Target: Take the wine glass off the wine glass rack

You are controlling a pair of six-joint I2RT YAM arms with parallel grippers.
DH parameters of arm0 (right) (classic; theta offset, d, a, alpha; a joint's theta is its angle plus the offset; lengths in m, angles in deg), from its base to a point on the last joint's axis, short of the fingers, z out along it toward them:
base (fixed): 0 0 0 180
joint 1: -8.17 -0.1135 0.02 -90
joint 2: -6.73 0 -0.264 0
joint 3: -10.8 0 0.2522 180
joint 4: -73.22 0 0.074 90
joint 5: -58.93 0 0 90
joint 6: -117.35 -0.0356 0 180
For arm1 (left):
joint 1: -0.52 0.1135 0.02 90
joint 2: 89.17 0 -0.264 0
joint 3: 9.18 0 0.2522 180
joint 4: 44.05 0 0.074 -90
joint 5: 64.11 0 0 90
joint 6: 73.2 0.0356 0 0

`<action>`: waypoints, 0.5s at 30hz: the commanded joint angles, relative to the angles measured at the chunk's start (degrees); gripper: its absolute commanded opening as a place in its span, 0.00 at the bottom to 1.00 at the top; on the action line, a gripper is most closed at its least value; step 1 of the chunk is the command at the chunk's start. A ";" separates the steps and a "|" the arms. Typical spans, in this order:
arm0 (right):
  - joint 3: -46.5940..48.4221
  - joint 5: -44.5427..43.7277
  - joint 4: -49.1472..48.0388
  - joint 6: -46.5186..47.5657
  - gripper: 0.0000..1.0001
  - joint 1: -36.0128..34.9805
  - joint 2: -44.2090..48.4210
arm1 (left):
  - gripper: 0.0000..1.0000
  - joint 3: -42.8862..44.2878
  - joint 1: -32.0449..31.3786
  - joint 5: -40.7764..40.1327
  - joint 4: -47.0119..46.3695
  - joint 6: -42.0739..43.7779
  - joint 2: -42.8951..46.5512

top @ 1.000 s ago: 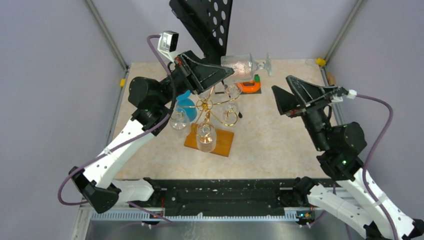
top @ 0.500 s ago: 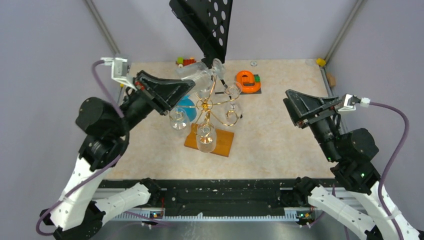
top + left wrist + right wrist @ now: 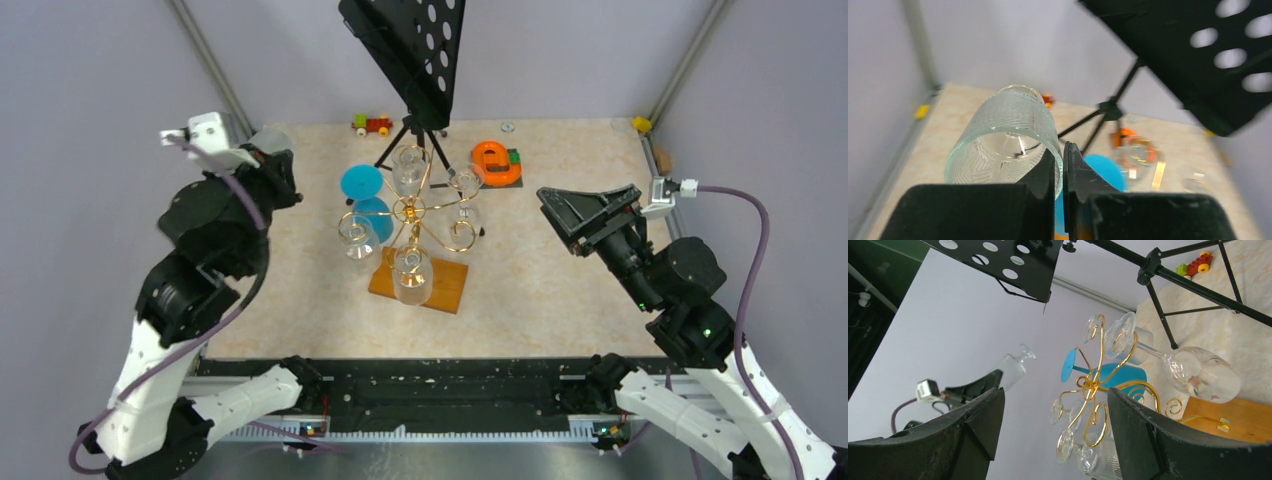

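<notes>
Wine glass (image 3: 1003, 135), a clear stemmed piece with a cut-pattern bowl, is off the gold wire wine glass rack (image 3: 412, 210) with its orange-brown wooden base. It is held in the air over the far-left corner of the beige stone-look worktop (image 3: 560, 260), well apart from the rack. The left jaws are all but closed, pinching the thin wall of the bowl at its rim, one finger inside and one outside. The glass lies tilted, its foot pointing away from the left arm (image 3: 205, 215). The right jaws stand wide apart with nothing between them, facing the rack from the right.

With the lift apparently done, what remains is probably to set the glass down. A pinch on smooth glass looks slippery, so the grip should hold firm. The wrist should turn slowly until the foot faces down, and the landing should be on bare worktop left of the rack, clear of the wall.

Other clear glasses (image 3: 412, 270) and a blue one (image 3: 372, 215) sit among the scroll arms, in front of a black perforated music stand (image 3: 410, 50).
</notes>
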 commanded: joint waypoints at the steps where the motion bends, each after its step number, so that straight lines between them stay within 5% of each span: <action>1: -0.36 1.81 -0.40 1.38 0.76 -0.02 -0.53 | 0.00 -1.54 2.48 -16.39 1.63 6.11 -5.89; 3: -0.76 2.11 -0.34 1.84 0.76 -0.07 -0.56 | 0.00 -2.73 8.75 -11.34 3.04 3.48 -7.47; 6: -1.05 2.78 0.75 3.12 0.76 -0.05 -0.46 | 0.00 -8.74 24.58 8.50 2.88 -2.27 -10.29; 15: 0.00 2.53 5.79 5.99 0.76 -0.02 1.57 | 0.00 -17.52 41.39 23.51 2.00 -4.38 -22.02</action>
